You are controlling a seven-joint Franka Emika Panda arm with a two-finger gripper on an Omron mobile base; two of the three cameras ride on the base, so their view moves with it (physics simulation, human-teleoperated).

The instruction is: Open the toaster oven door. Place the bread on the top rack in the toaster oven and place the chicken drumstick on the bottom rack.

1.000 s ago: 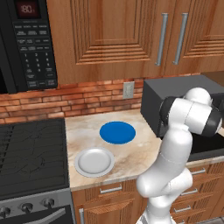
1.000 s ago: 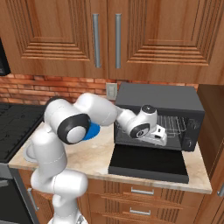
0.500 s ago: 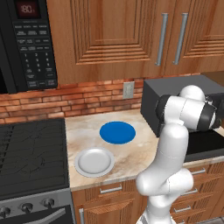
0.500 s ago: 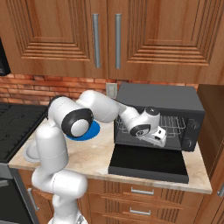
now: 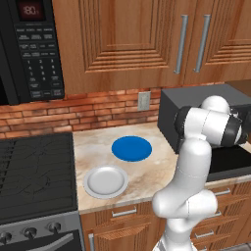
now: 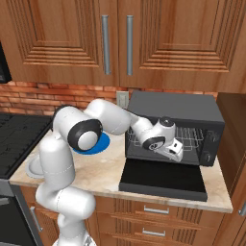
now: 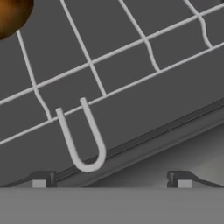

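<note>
My tool [image 7: 111, 183] at the oven [image 6: 192, 111] mouth
Fingers spread, holding nothing — wire rack [image 7: 100, 65] ahead, a brown piece [image 7: 13, 15] upper left; door [image 6: 163, 178] lies flat.

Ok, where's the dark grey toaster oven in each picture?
Left base view: dark grey toaster oven far right, behind the white arm.
Right base view: centre right, door open.
Hand view: its inside, behind the silver wire rack.
Shared landmark: round blue plate left of it, both base views.

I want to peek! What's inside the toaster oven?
Inside the toaster oven are silver wire racks, and the open hand is at its mouth. A round golden-brown piece sits on a rack; the arm hides the left part.
</note>
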